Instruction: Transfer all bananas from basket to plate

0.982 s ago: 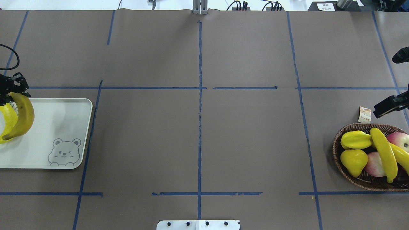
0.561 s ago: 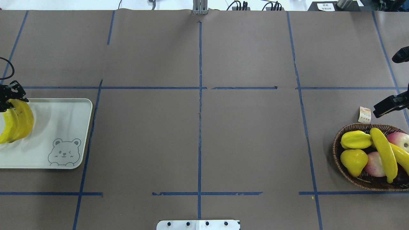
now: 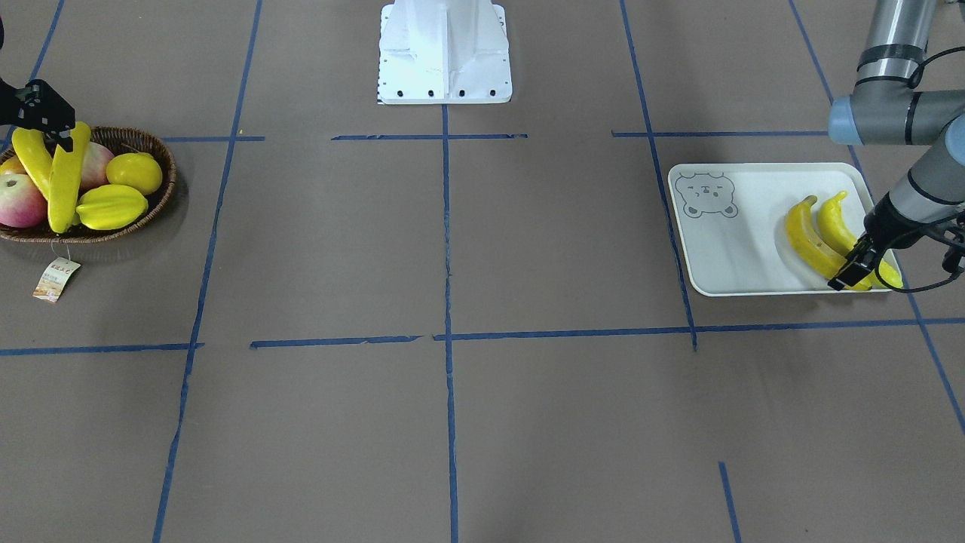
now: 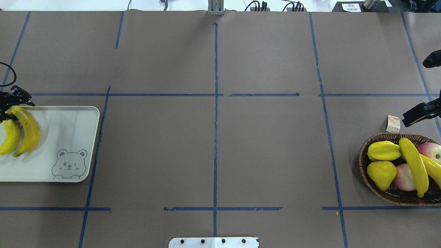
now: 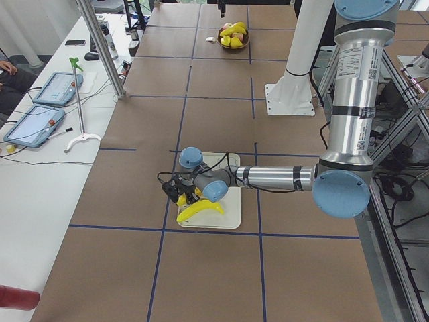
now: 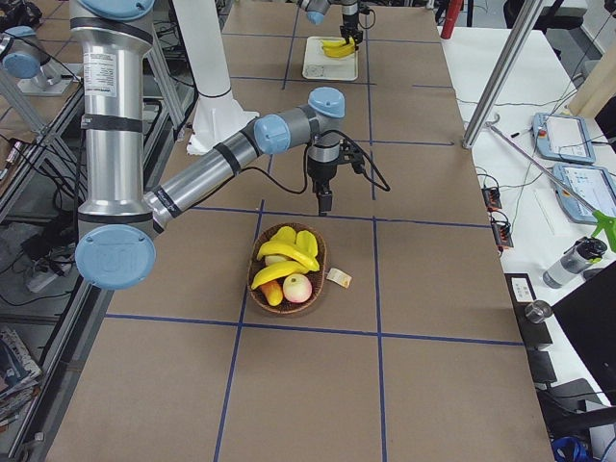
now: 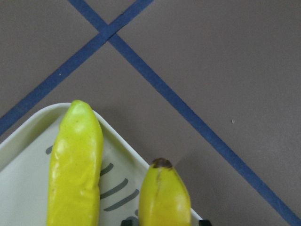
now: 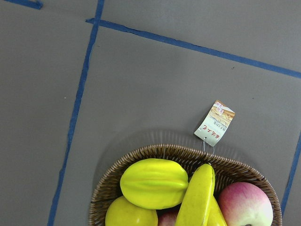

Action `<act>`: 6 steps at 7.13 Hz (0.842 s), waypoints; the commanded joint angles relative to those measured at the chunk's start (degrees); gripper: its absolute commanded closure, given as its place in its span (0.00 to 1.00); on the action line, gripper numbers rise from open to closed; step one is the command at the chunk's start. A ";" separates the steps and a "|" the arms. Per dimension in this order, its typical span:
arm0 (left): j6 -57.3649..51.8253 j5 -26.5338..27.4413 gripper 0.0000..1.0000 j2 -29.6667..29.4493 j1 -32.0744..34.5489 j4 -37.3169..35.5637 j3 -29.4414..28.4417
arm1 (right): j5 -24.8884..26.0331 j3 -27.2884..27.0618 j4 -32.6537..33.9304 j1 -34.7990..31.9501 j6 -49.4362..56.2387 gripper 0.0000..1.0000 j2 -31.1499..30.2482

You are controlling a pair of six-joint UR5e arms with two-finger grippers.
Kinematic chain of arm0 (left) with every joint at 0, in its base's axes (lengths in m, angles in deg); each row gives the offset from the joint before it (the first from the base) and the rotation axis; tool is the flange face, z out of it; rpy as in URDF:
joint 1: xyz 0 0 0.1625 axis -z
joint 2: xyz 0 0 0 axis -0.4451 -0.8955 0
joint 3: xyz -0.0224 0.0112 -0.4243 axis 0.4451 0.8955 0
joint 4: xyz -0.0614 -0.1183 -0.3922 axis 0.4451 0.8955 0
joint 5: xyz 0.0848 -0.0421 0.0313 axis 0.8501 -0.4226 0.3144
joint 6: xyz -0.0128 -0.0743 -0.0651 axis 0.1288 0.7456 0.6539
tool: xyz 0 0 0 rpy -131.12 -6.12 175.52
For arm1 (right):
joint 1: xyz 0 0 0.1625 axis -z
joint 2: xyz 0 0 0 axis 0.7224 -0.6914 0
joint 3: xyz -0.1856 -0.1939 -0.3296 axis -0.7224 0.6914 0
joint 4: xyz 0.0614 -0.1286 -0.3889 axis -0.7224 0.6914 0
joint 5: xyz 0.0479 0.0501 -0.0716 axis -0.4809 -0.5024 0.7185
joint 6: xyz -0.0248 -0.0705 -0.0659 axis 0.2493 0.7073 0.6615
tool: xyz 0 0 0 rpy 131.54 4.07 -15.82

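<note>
The pale plate lies at the table's left end. Two bananas lie side by side on it: a lighter one and a darker one with a brown tip. My left gripper is opening around the darker banana's stem end. In the left wrist view the darker banana sits between my fingertips. The wicker basket at the right end holds two more bananas. My right gripper hovers open and empty over the basket's far rim, near the paper tag.
The basket also holds a yellow starfruit, a yellow lemon and red-pink apples. The robot's white base stands at the middle of the near edge. Blue tape lines cross the brown table.
My left gripper has lowered the darker banana from hanging above the plate to lying flat beside the lighter one. The right arm has not moved.
</note>
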 commanded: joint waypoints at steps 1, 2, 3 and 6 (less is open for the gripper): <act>-0.02 -0.16 0.00 0.37 0.09 -0.04 0.53 | 0.01 -0.01 0.00 0.00 -0.09 0.01 0.05; -0.02 -1.03 0.00 0.28 0.35 -0.30 0.97 | 0.01 -0.01 0.00 0.00 -0.09 0.01 0.05; -0.02 -5.56 0.00 0.11 1.40 -0.48 2.80 | 0.01 -0.01 0.00 0.00 -0.09 0.01 0.05; -6.13 -6.92 0.00 0.54 2.29 -0.91 10.26 | 0.10 -0.10 -0.09 0.00 -0.18 0.01 -0.03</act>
